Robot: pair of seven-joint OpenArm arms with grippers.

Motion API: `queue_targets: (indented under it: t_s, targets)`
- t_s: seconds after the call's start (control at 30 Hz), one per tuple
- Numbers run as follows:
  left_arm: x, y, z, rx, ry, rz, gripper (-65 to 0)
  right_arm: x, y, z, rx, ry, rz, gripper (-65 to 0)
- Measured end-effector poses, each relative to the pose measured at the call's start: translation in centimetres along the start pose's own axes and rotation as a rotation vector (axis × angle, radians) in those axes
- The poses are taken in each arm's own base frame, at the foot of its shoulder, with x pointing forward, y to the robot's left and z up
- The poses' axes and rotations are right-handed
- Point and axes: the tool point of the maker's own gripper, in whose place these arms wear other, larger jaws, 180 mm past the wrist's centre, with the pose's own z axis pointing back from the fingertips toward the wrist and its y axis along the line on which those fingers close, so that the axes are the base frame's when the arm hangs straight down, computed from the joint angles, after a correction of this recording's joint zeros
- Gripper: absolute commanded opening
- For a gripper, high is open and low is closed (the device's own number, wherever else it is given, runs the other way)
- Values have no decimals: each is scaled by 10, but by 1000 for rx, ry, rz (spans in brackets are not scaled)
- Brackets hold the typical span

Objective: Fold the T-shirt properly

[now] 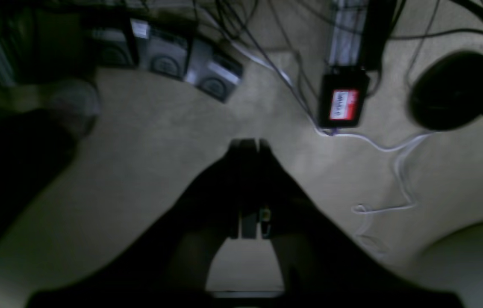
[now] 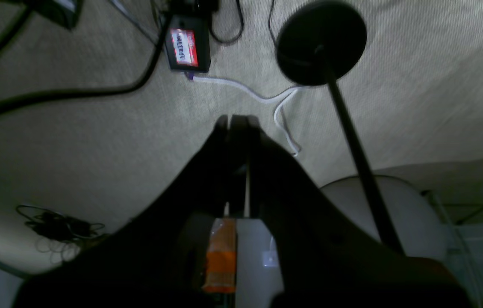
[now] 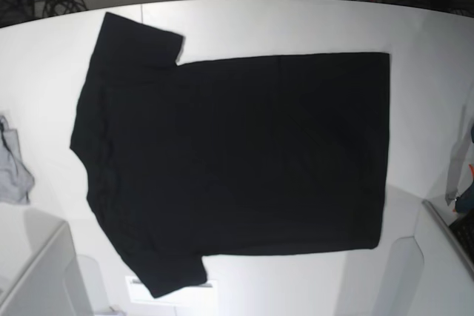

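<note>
In the base view the black T-shirt (image 3: 237, 153) lies spread flat on the white table (image 3: 296, 27). Its sleeves point to the upper left and lower left, and its straight hem runs down the right side. No print shows on the side facing up. Neither gripper appears over the table. The left wrist view has my left gripper (image 1: 248, 145) shut with nothing between its fingers, hanging over beige carpet. My right gripper (image 2: 237, 122) is likewise shut and empty in the right wrist view, also above the floor. The T-shirt is out of both wrist views.
A small grey cloth (image 3: 11, 168) lies at the table's left edge. Grey arm parts stand at the lower left (image 3: 44, 279) and right edge (image 3: 459, 175). Below the wrists the floor holds cables, a black box with a red label (image 1: 344, 102) and a round black stand base (image 2: 320, 40).
</note>
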Motion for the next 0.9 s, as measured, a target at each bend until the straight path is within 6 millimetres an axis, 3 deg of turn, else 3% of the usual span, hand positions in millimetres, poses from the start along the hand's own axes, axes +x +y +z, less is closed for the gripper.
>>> queue_targets:
  t_s: [0.1, 0.23, 0.37, 0.5, 0.6, 0.77, 0.9]
  targets:
    - [-13, 29, 23, 35, -62, -32, -650, -8, -10, 6, -22, -45, -102, -650]
    - [-7, 55, 59, 63, -169, -90, -650, -16, -50, 28, -106, -136, -220, -650]
    - [2, 59, 100, 21, -261, -69, -650, -8, -92, 66, -212, -254, -307, -650]
    - [8, 77, 145, -3, -315, -53, -650, 8, -109, 108, -270, -362, -386, -650]
    - [26, 65, 176, -76, -381, -28, -650, 21, -119, 144, -298, -452, -396, -650]
    - [62, 42, 220, -149, -497, -175, -650, 69, -138, 216, -234, -678, -546, -650]
    - [116, 32, 258, -149, -684, -225, -650, 115, -132, 262, -108, -821, -584, -650]
